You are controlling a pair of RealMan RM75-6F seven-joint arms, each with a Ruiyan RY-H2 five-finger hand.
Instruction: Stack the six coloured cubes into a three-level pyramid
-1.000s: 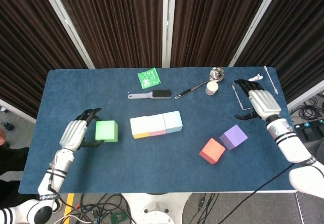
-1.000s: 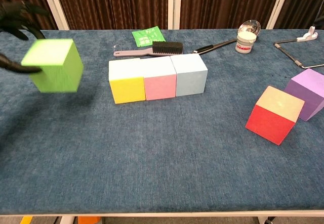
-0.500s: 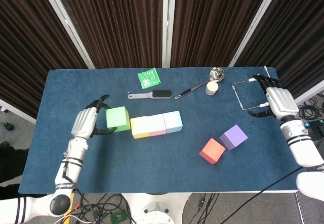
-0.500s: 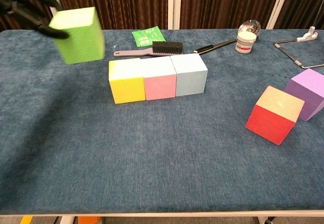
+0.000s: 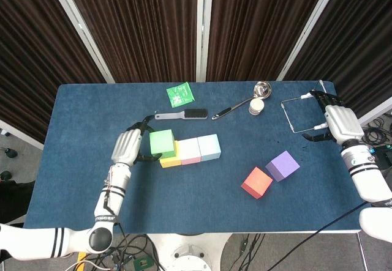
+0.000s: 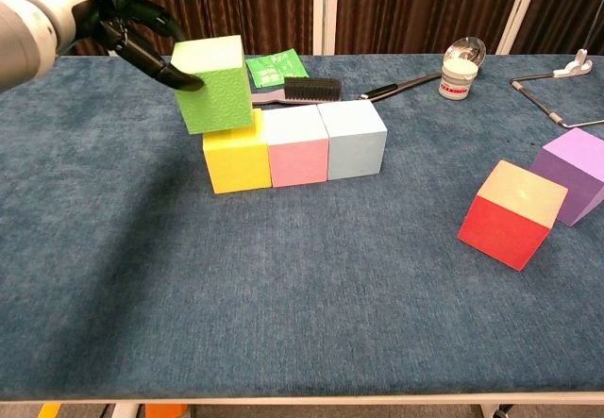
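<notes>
While no writing readable, left hand [image 6: 113, 12] grips green cube [image 6: 215, 85]; right hand [image 5: 337, 123] empty, fingers apart.

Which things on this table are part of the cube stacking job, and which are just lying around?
Job: green cube held by left hand; yellow cube; pink cube; light blue cube; red cube; purple cube.

Lying about: brush, green packet, ladle, small jar, wire frame.

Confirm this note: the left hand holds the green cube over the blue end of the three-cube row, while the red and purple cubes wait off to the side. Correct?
Not quite. In the chest view the left hand holds the green cube over the yellow cube, the row's opposite end from the blue cube. The red cube and purple cube do wait off to the side.
</notes>
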